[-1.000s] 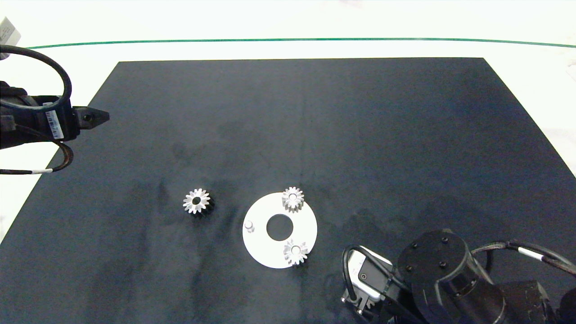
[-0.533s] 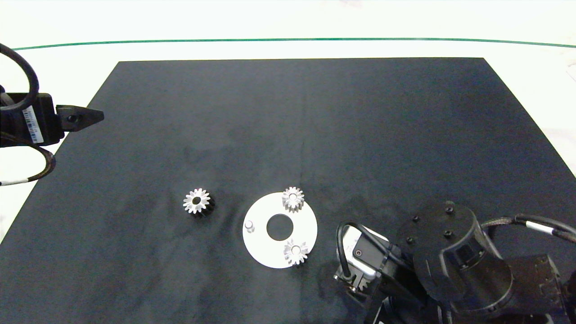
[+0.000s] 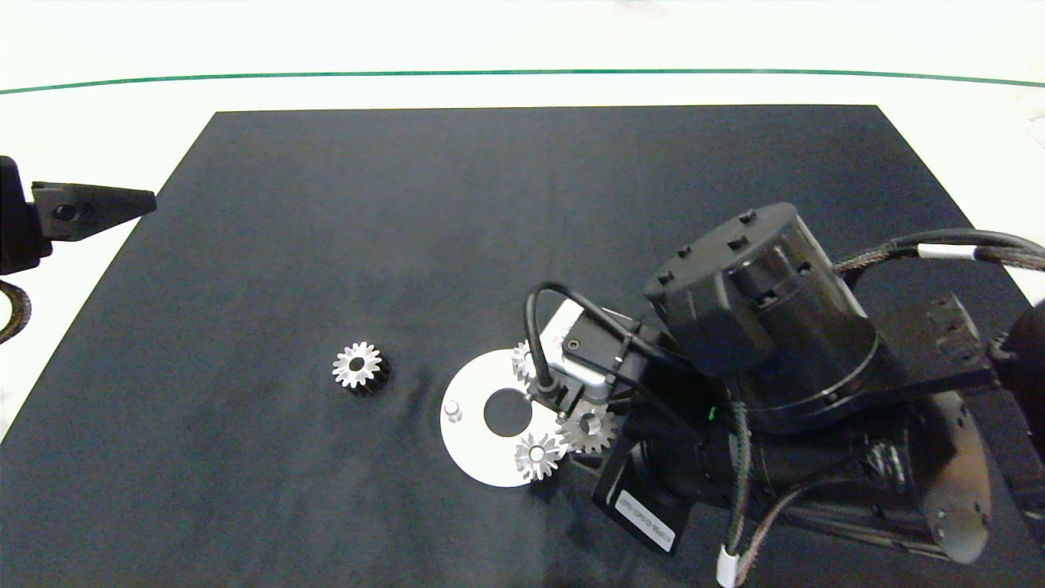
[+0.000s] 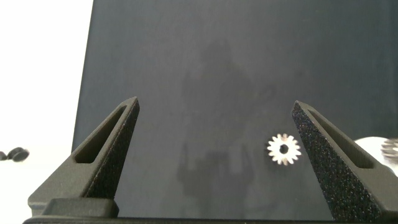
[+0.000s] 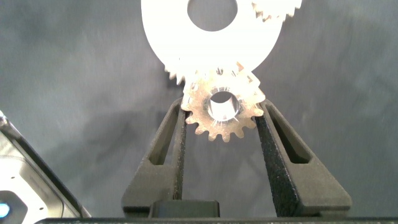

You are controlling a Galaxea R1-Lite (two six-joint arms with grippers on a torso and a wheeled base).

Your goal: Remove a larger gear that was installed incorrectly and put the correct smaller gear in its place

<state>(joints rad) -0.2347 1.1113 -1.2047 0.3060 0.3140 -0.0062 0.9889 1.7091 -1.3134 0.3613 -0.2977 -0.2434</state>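
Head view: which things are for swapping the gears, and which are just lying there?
For the job: larger gear, gripped by right gripper; smaller gear on mat; white plate with empty peg.
Just there: two other gears on the plate; left gripper, open at the mat's edge.

Right gripper (image 5: 221, 121) low over mat centre, fingers clamped; left gripper (image 4: 214, 134) drawing back left, fingers spread.

A large black rectangular mat (image 3: 522, 204) covers the table (image 3: 522, 41). A thin green line (image 3: 522, 72) crosses the floor beyond the mat. A flat white ring-shaped disc (image 3: 478, 445) lies on the mat, carrying a short white peg (image 3: 451, 407) and two small silver gears (image 3: 537, 456).
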